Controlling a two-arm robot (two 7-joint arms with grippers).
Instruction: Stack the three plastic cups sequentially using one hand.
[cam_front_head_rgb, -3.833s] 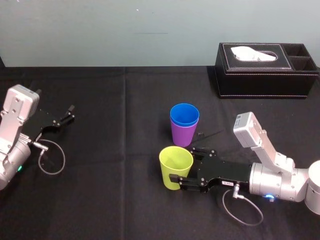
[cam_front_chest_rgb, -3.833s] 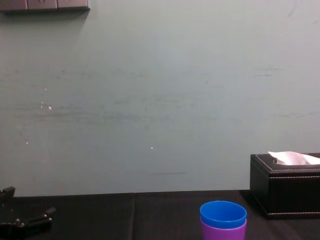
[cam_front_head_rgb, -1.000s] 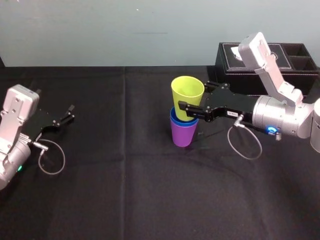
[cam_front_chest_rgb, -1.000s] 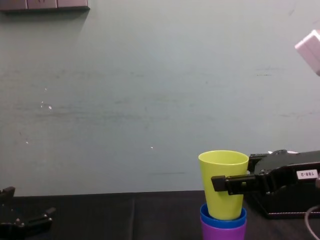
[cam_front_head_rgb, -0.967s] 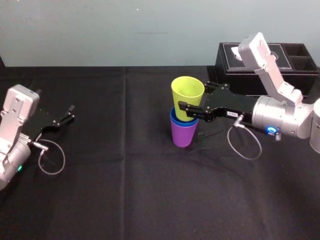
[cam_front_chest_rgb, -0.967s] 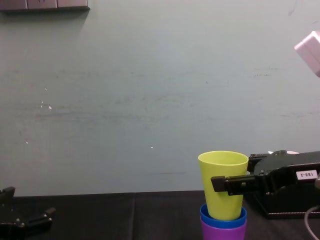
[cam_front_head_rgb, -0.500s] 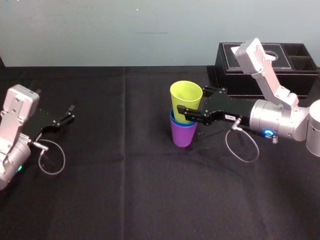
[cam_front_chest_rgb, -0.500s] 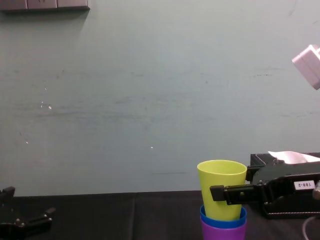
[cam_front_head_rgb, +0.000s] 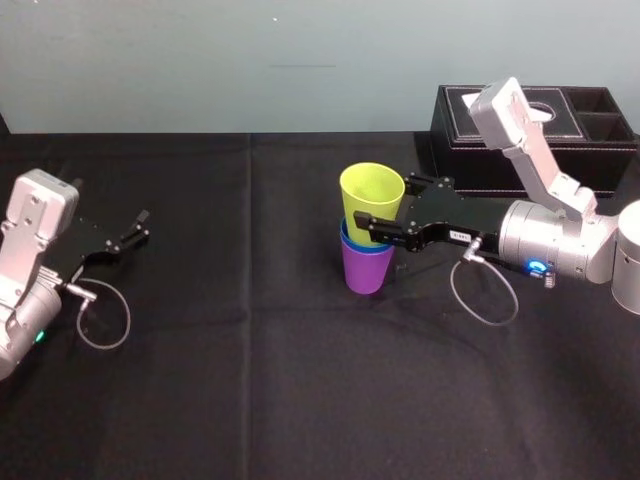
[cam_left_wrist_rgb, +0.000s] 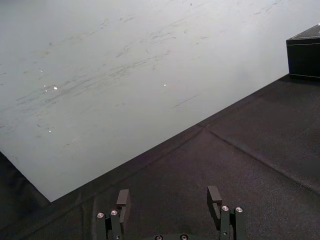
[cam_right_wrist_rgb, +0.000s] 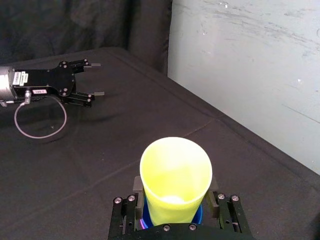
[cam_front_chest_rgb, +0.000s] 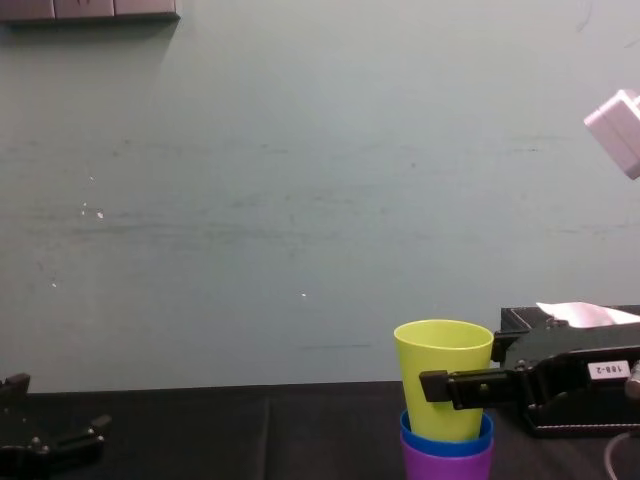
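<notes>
The yellow-green cup (cam_front_head_rgb: 372, 200) stands upright with its base inside the blue cup (cam_front_head_rgb: 347, 241), which is nested in the purple cup (cam_front_head_rgb: 367, 272) at mid-table. My right gripper (cam_front_head_rgb: 385, 203) reaches in from the right and is partly open around the yellow-green cup, one finger on each side of its wall. The chest view shows the yellow-green cup (cam_front_chest_rgb: 443, 372) rising well above the blue rim (cam_front_chest_rgb: 446, 441), with the right gripper (cam_front_chest_rgb: 442, 386) at mid-height. In the right wrist view the yellow-green cup (cam_right_wrist_rgb: 175, 180) sits between the fingers. My left gripper (cam_front_head_rgb: 135, 228) rests open at the far left.
A black tissue box (cam_front_head_rgb: 530, 140) stands at the back right, just behind my right arm. The table is covered in black cloth (cam_front_head_rgb: 250, 380), with a pale wall behind it. A loose cable loop (cam_front_head_rgb: 103, 322) lies by the left arm.
My right gripper has lowered the yellow-green cup a little deeper into the blue cup and shifted slightly left. The left arm has not moved.
</notes>
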